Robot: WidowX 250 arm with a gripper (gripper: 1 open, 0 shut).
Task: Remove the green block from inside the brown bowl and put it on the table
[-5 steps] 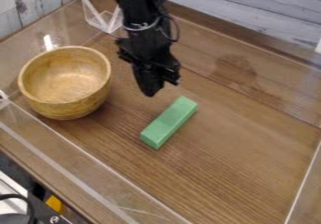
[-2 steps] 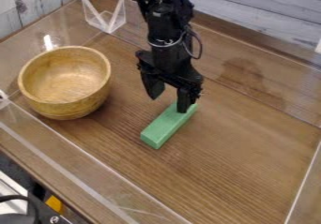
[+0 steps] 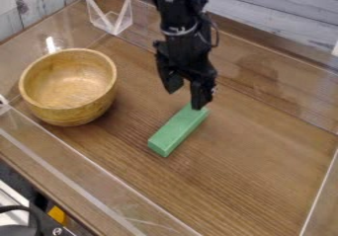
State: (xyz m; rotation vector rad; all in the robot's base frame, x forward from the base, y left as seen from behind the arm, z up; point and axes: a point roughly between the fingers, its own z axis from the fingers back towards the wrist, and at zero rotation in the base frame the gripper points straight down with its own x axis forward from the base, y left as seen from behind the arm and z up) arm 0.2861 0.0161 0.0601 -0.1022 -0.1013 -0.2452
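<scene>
The green block [image 3: 177,131] lies flat on the table [image 3: 251,161], slanting from near left to far right, outside the brown bowl [image 3: 66,85]. The wooden bowl stands at the left with nothing inside. My gripper [image 3: 185,91] points straight down just beyond the block's far end, a little above the tabletop. It is open, its two black fingers [image 3: 201,98] spread apart with nothing between them. It touches neither block nor bowl.
Clear acrylic walls [image 3: 79,166] edge the table along the front and left. A clear folded stand [image 3: 111,17] sits at the back behind the arm. Bare wood lies to the right of the block.
The jaws were shut a second ago and now stand wide apart. The wrist has rolled a little. Block and bowl have stayed where they were.
</scene>
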